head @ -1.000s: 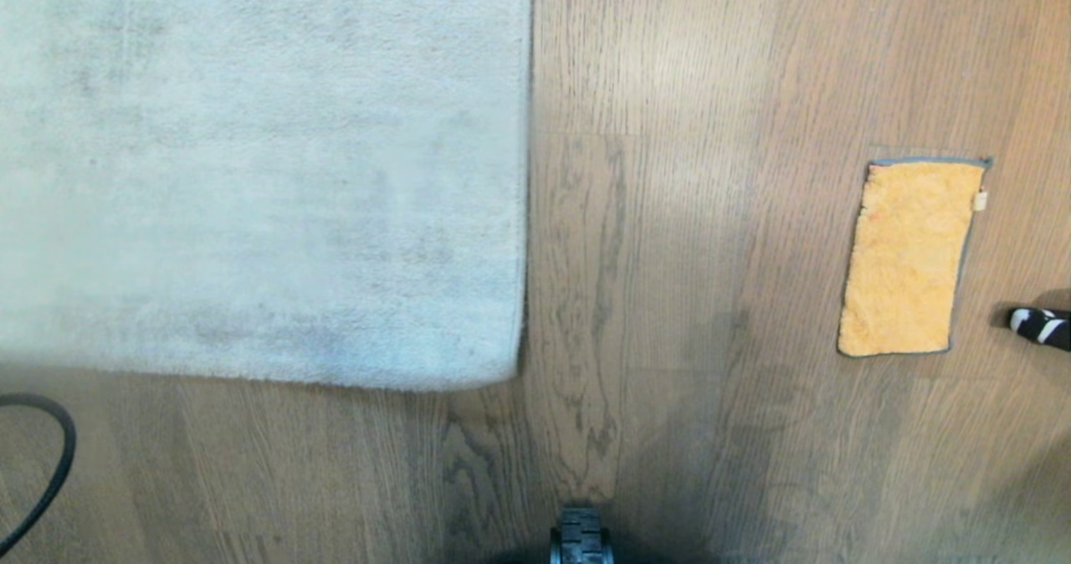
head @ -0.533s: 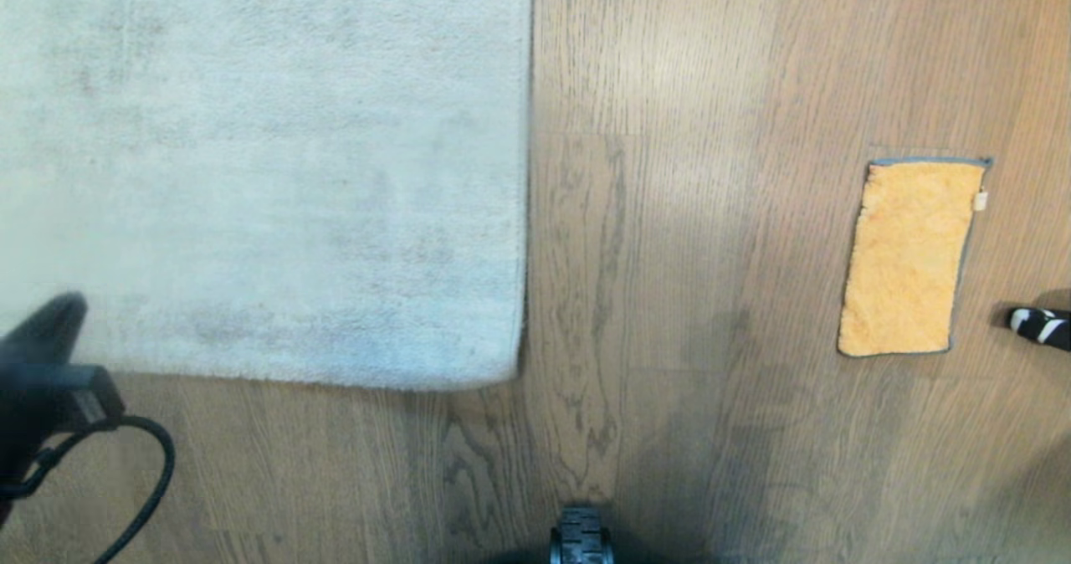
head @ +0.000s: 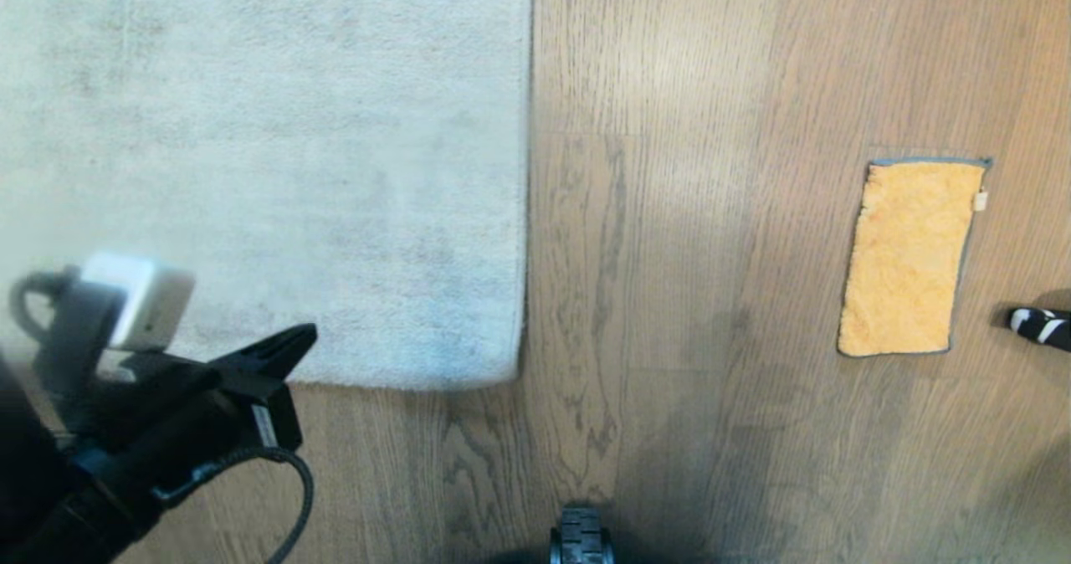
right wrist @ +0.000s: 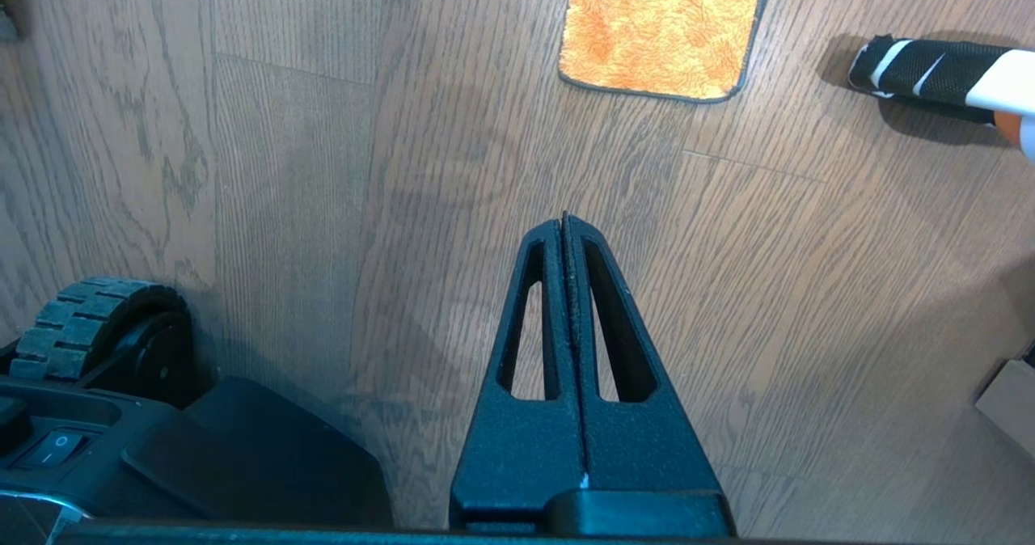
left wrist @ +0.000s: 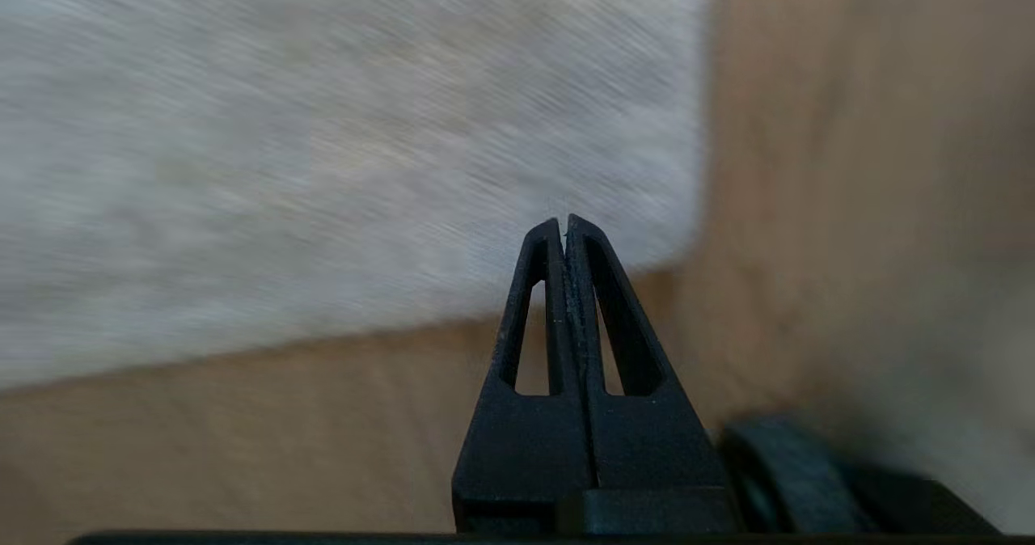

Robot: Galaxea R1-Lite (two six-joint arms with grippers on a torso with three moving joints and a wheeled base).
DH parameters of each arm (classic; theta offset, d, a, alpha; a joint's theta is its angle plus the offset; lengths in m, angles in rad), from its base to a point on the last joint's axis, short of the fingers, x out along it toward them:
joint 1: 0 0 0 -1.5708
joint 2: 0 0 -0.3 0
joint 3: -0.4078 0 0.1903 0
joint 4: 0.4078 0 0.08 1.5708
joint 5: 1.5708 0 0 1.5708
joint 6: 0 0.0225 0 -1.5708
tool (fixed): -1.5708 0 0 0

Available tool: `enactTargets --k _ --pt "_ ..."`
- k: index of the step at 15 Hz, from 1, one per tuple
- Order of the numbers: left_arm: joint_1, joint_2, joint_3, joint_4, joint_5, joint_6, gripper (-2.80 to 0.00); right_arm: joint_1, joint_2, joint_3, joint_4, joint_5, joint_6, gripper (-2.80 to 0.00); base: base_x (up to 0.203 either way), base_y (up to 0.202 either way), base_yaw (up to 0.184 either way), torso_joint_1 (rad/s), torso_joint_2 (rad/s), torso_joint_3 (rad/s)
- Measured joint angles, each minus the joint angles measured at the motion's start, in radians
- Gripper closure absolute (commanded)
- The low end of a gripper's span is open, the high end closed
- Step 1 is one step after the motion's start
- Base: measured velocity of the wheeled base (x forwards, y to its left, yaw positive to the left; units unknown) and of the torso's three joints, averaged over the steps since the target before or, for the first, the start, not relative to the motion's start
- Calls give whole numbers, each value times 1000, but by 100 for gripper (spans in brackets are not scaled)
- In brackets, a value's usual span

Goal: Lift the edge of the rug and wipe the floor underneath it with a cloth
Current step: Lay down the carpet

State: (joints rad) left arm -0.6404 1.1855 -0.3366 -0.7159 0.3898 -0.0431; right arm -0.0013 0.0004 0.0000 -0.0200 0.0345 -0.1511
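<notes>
From above, the rug edge (head: 525,212) runs straight down to a square corner, and everything else can be placed from that corner. The left gripper (head: 305,334) hovers near it, over the rug's near border, its black fingers pressed together and empty. The cloth (head: 908,258) lies flat on the floor (head: 669,254), well apart from the corner on the far side of the bare planks, untouched. Beyond the cloth, further still from the corner, the tip of a black-and-white handle (head: 1040,326) pokes in. One wheel (head: 581,543) of the base sits below the corner.

From the left wrist, the left gripper (left wrist: 564,221) points at the rug just inside the corner; the tips are closed tight, with nothing between them, and the rug lies flat.

From the right wrist, the right gripper (right wrist: 563,220) hangs over bare floor, far from the corner, fingers shut on nothing. The cloth (right wrist: 663,27) lies ahead of it, with the handle (right wrist: 930,72) just beside.

The risk I see is at the corner. With the fingers shut, the left gripper can only press on the pile or push the rug along the planks; it must spread before it can nip the thin border. A shallow pinch would likely slip off. The cloth is also far from the corner, so the right arm faces a long carry.
</notes>
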Motion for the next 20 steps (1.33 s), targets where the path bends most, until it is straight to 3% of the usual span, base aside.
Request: enactTargets --k 4,8,9,15,20 --pt "-205 137 -20 27 50 -140 0 0 0 0 2 0 2 0 0 0 0 0 0 0" --pt "-325 300 -53 23 87 -294 0 1 0 0 4 0 3 0 0 0 0 0 0 0" --pt "-348 340 -58 19 101 -325 -280 1 0 0 4 0 4 0 0 0 0 0 0 0" --pt "-409 579 -67 -105 127 -342 -280 1 0 0 7 -1 9 0 0 0 0 0 0 0" --pt "-417 769 -43 -259 140 -234 -280 1 0 0 8 -1 10 0 0 0 0 0 0 0"
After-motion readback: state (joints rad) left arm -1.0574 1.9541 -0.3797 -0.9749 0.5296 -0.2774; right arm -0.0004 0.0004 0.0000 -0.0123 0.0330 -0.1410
